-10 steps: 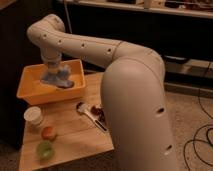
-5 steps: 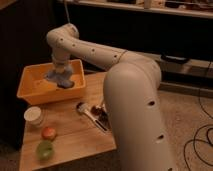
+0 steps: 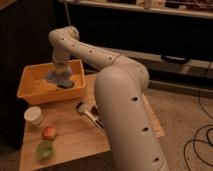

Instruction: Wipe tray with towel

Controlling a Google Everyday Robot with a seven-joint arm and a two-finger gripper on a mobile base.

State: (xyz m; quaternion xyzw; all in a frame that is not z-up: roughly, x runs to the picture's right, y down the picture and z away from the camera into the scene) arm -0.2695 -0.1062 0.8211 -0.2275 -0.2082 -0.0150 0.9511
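Item: gripper [image 3: 60,71], jaws closed on the towel [image 3: 64,80], raised over the right half of the tray [image 3: 30,94], which sits on the table [image 3: 75,140].
Change: within the last second the wrist swung rightward above the tray while the towel barely shifted; we judge the towel is being lowered.
Labels, writing: none legible.

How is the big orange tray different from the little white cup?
The tray is orange, the cup white. The tray is a wide rectangle, the cup small and round. The tray holds the towel, with the robot's tool holding it from above; the cup stands apart beside it. Both sit on the wooden table.
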